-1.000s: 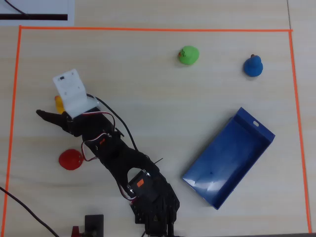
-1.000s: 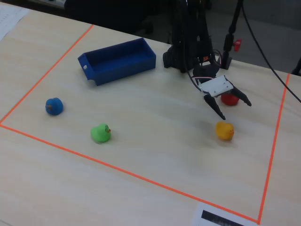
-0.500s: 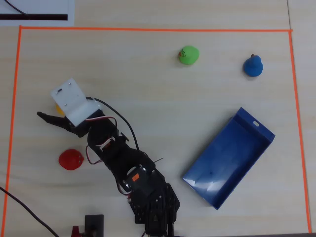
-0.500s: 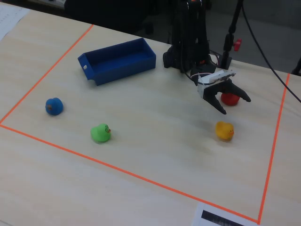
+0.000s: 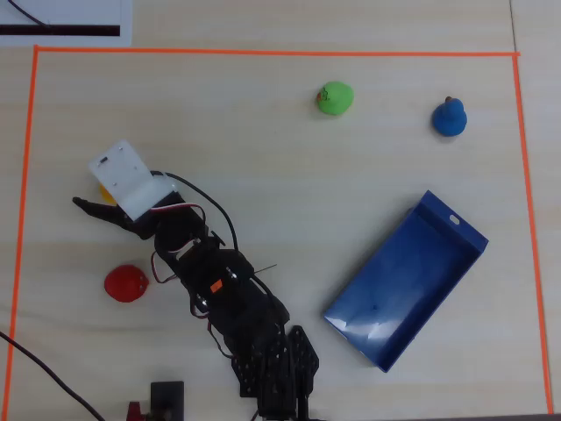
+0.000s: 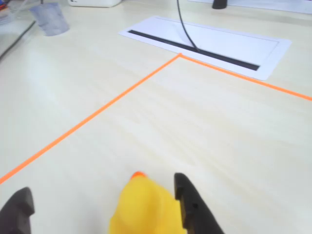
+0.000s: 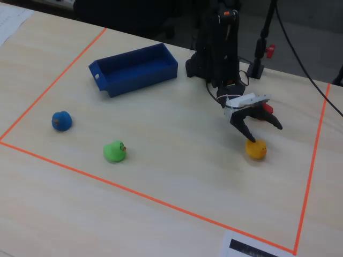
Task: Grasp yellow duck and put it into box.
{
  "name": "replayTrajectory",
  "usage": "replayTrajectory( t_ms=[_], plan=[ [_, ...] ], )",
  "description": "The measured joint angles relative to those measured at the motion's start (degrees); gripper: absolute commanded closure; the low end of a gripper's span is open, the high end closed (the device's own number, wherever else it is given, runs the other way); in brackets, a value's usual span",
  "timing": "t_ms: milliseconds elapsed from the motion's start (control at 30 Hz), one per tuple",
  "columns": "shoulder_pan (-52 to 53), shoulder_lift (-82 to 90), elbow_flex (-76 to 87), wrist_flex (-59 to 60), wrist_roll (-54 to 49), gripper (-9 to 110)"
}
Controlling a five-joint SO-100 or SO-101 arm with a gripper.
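1. Gripper (image 7: 261,132) is coming down over the yellow duck (image 7: 256,149) versus 1.0 s ago.
2. Jaws are gaping wide, holding nothing; duck is sitting between the fingers (image 6: 192,207).
3. Advice: keep lowering, centre duck, then close.
4. Box (image 7: 134,68) is lying well apart.

yellow duck (image 5: 104,192) mostly hidden under wrist camera overhead, its base cut off in wrist view

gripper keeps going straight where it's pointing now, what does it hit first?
Most likely the yellow duck: in the wrist view it sits between the open fingers of the gripper, just ahead. The fixed view agrees, though exact height above the table is unclear.
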Motion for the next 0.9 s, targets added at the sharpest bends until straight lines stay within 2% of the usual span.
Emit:
replayTrajectory(
  t_ms=[633,900],
  plan=[
    [1.0,-9.1,-3.9,-2.1,-0.4,64],
    [-0.2,-10.5,-4.0,-2.2,-0.4,76]
  ],
)
